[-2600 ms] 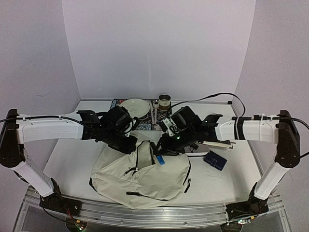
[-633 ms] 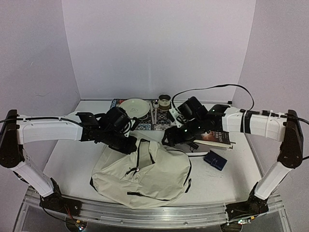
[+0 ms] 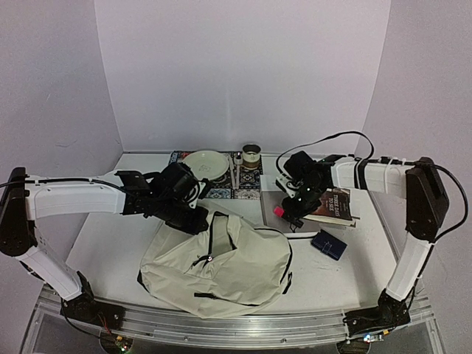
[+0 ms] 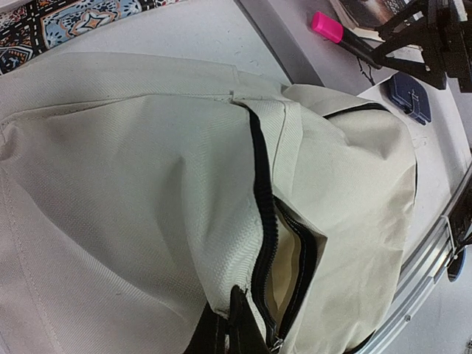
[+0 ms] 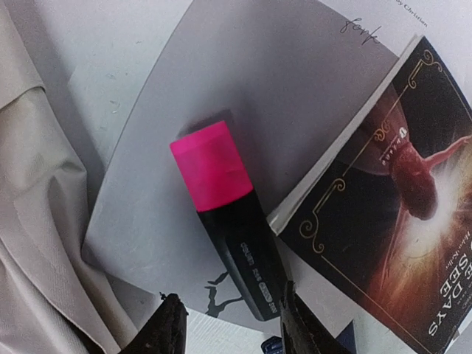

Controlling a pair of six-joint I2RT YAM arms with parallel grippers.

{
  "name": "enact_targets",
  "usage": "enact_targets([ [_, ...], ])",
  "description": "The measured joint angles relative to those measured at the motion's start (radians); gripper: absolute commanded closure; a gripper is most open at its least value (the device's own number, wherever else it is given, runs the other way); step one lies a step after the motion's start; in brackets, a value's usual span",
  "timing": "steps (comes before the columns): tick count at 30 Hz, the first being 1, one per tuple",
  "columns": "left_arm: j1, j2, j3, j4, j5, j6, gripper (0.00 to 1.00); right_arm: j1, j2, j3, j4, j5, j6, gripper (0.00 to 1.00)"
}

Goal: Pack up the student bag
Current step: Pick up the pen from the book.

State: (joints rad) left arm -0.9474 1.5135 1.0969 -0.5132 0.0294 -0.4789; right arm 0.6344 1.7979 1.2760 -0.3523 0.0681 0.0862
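Black left gripper [image 4: 234, 328]: clamped on the zip edge at the upper left of the bag [image 3: 221, 273], likely holding its mouth up.
Cream bag: slumped between both arms, zip parted.
Pink marker [image 5: 225, 221]: right of the bag.
Right gripper [image 5: 230, 328]: jaws apart astride the marker, seemingly ready to grasp.

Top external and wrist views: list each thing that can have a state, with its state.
student bag: lying slumped, zip partly open
left pincer: shut on the student bag's top edge
highlighter: capped, lying on a grey sheet
right pincer: open, fingers either side of the highlighter
book: closed, cover up
navy case: looks closed, lying flat
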Motion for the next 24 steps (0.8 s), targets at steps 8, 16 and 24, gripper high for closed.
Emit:
enact_targets([
  [8, 0.004, 0.0, 0.0, 0.0, 0.005, 0.0, 1.0, -0.014, 0.082, 0.069, 0.001, -0.004, -0.042, 0.58],
  [16, 0.007, 0.0, 0.0, -0.001, 0.006, 0.007, 1.0, -0.023, 0.154, 0.109, -0.005, -0.024, -0.071, 0.64],
  [24, 0.012, 0.0, 0.0, -0.001, 0.005, 0.007, 1.0, -0.024, 0.199, 0.154, -0.031, -0.068, -0.129, 0.9],
])
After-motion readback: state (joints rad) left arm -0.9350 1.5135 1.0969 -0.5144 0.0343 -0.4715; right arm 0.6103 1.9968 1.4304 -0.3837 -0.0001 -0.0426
